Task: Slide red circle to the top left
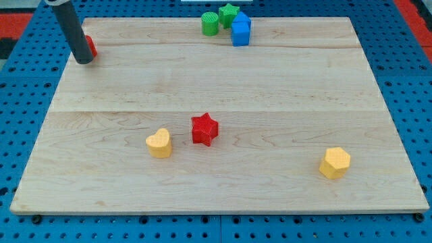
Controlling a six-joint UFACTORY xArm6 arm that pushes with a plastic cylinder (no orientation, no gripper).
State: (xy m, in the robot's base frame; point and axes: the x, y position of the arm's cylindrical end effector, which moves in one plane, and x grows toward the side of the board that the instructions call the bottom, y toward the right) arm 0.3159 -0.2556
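1. I see my tip at the far left corner of the wooden board, pressed against the left side of the red circle, which peeks out from behind the rod on its right

2. There are no jaws to report on this rig; the rod is a plain pusher, touching the block and clamped on nothing

3. The red circle sits close to the board's left edge and near its far edge, so I judge the task nearly or fully done

4. It looks like a small, rigid plastic piece, light enough to slide freely on smooth wood, and likely to spin or slip off my tip if contacted off-centre; I would push through its middle, slowly, as the edge is close

5. Elsewhere: a green cylinder, green star and blue block cluster at the far edge; a red star and yellow heart sit near centre; a yellow hexagon lies near right
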